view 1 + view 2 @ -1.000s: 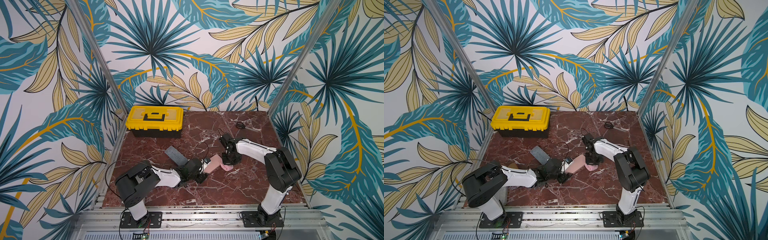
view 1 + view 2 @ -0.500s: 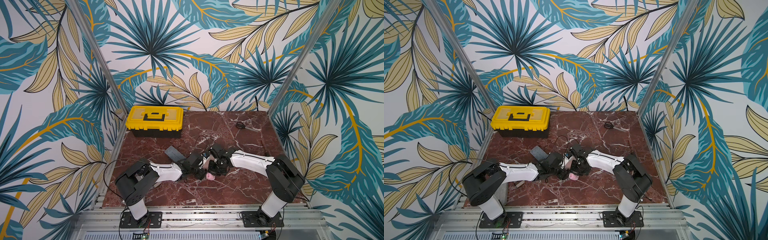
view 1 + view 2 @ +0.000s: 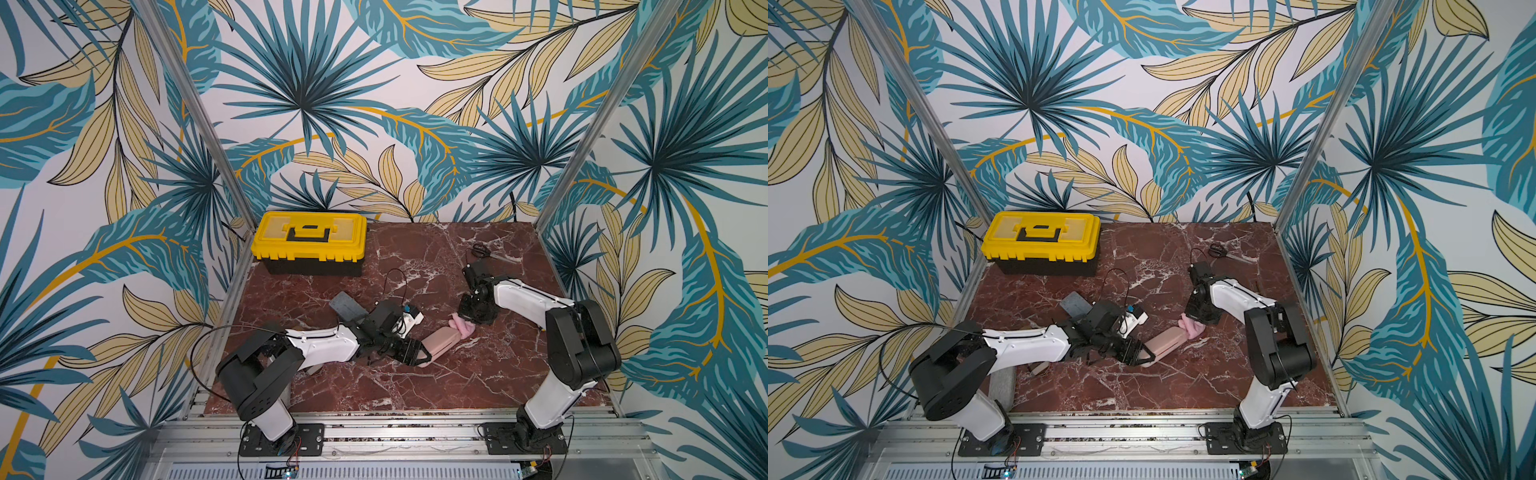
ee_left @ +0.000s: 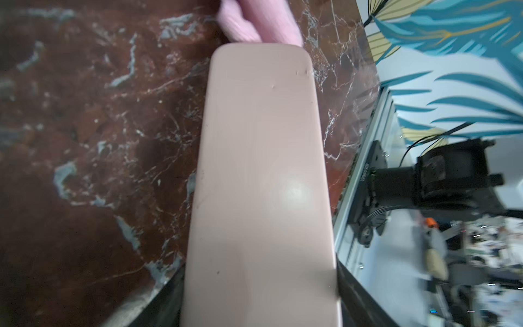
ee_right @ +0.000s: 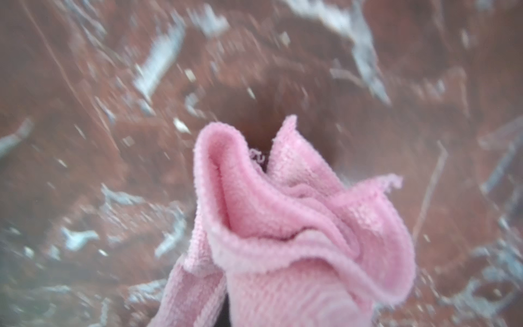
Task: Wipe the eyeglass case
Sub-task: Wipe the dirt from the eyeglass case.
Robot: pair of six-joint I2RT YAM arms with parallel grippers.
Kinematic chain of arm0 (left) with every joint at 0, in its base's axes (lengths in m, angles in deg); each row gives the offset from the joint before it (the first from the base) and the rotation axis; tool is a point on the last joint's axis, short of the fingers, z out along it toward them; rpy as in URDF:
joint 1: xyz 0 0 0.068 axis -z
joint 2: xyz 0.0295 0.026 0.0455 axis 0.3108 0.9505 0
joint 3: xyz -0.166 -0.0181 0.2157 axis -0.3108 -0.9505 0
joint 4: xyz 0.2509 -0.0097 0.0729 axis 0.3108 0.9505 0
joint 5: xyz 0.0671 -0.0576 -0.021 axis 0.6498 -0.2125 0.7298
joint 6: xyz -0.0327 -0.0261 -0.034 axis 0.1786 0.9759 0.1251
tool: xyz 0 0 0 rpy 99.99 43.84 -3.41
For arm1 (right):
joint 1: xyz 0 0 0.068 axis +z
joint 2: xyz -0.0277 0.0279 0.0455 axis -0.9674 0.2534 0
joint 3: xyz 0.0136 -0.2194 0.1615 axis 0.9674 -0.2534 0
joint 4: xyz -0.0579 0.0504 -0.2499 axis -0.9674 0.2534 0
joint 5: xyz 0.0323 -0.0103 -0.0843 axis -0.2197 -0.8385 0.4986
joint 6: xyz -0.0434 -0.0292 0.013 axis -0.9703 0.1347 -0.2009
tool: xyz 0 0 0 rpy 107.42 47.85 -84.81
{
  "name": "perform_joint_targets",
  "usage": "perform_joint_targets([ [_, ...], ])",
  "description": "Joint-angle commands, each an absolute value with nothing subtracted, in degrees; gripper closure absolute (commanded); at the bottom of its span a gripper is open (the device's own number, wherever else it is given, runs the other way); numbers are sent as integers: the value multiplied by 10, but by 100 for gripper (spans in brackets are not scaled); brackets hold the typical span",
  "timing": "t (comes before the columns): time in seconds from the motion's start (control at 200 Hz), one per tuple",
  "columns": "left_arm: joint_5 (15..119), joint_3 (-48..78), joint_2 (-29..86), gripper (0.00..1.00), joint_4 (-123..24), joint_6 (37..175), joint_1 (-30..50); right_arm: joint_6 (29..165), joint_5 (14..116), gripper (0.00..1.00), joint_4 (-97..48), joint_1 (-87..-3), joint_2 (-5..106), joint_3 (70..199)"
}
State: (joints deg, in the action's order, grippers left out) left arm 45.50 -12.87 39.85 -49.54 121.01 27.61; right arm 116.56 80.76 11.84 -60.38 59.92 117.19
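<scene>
Eyeglass case [image 3: 442, 344]: 1, clamped in left gripper [image 3: 420, 356] | pink cloth [image 3: 462, 328]: 1, pinched by right gripper [image 3: 469, 319] | toolbox [image 3: 309, 237]: 1

The red marble table [image 3: 415, 386] carries a yellow toolbox [image 3: 309, 237] at its back left corner, scissors [image 3: 482, 250] near the back right, and a flat grey slab [image 3: 345, 305] left of centre. Near the middle a pink case [image 3: 440, 340] meets a pink cloth [image 3: 462, 325] at its far end. Whether either rests on the marble cannot be told.
</scene>
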Motion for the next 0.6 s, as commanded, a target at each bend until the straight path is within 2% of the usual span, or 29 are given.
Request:
perform_joint_targets([
  [0.0, 382, -143, 414, 100, -543, 1315, 253, 1181, 812, 100, 121, -581, 556, 1122],
  [0.185, 397, -179, 429, 100, -588, 1387, 222, 1256, 786, 100, 72, -561, 525, 1076],
  [0.446, 402, -186, 467, 100, -598, 1416, 201, 1304, 685, 100, -11, -557, 575, 1110],
  [0.591, 390, -190, 487, 100, -633, 1436, 192, 1362, 652, 100, -45, -492, 537, 1064],
])
